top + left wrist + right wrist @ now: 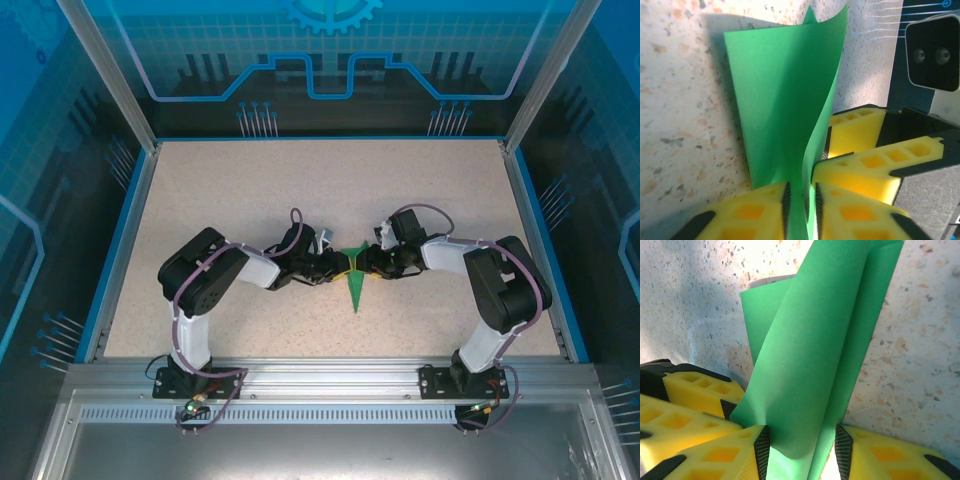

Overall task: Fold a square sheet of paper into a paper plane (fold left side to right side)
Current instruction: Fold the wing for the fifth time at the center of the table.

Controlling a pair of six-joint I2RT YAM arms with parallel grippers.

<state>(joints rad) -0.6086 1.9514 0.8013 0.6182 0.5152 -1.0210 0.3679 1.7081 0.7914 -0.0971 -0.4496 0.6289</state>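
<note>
**Q:** Where is the paper?

**A:** The green paper (780, 100) stands up off the middle of the counter (250, 200). It is loosely doubled lengthwise, its layers bow apart, and one sharp point aims at the near edge. My left tool (800, 202) is pinched narrow on a thin edge of it. My right tool (802, 450) grips a thicker bundle of layers, so its jaws sit wider.

**Q:** How would you do this fold well?

**A:** I judge the left half must land squarely on the right. I would level the edges first, then press the crease flat against the counter rather than in the air.

**Q:** Anything in the way?

**A:** Mainly my own tools. Their yellow fingers (857, 131) sit just beside each other at the paper, leaving little room. The blue-patterned walls (330, 60) stand well apart.
</note>
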